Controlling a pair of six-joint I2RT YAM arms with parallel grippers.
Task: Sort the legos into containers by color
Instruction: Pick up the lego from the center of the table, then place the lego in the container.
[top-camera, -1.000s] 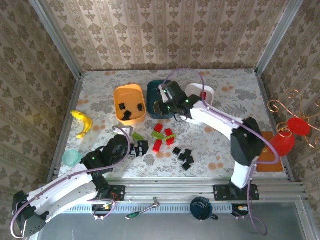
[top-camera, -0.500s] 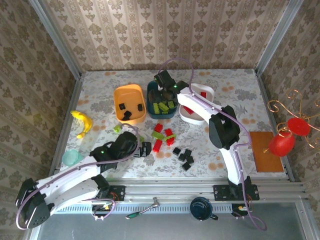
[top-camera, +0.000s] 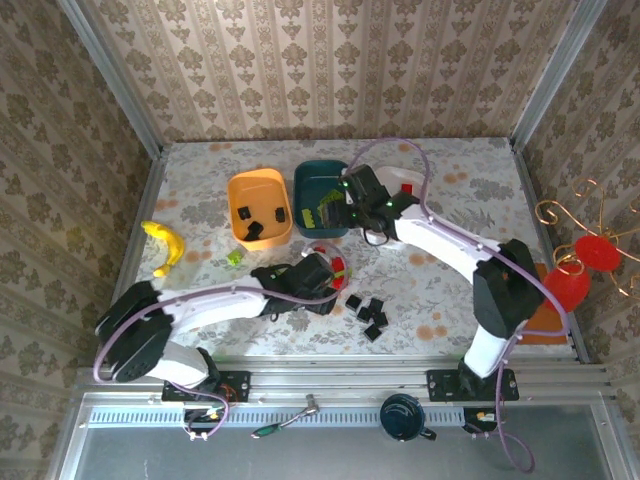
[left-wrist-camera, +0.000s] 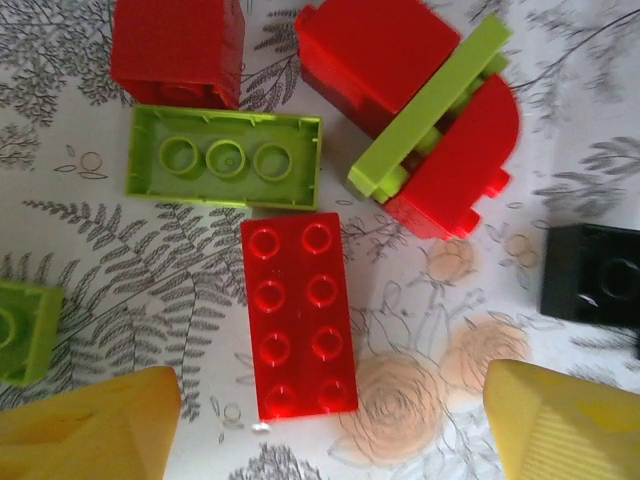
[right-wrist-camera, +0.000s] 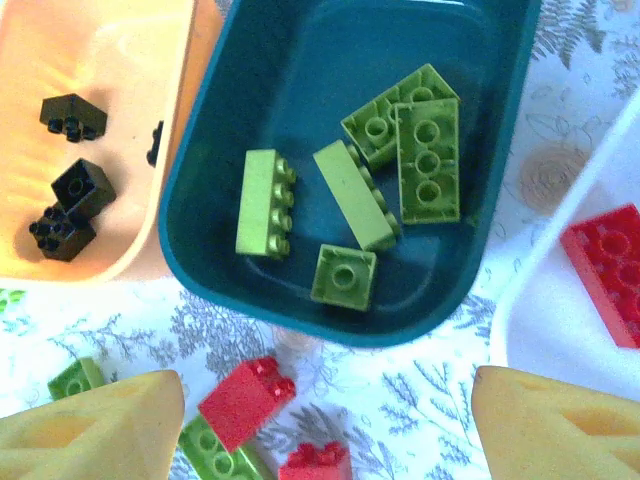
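Left claw (left-wrist-camera: 325, 400) agape astride a red brick (left-wrist-camera: 298, 315), arm (top-camera: 215, 300) outstretched; right claw (right-wrist-camera: 320, 395) agape, empty, over teal tub (right-wrist-camera: 330, 80).

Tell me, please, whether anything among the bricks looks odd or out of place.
A lime plate stands tilted, wedged between two red bricks, so the two colours look stuck together rather than lying loose. A banana also lies off to the left, and it is no brick.
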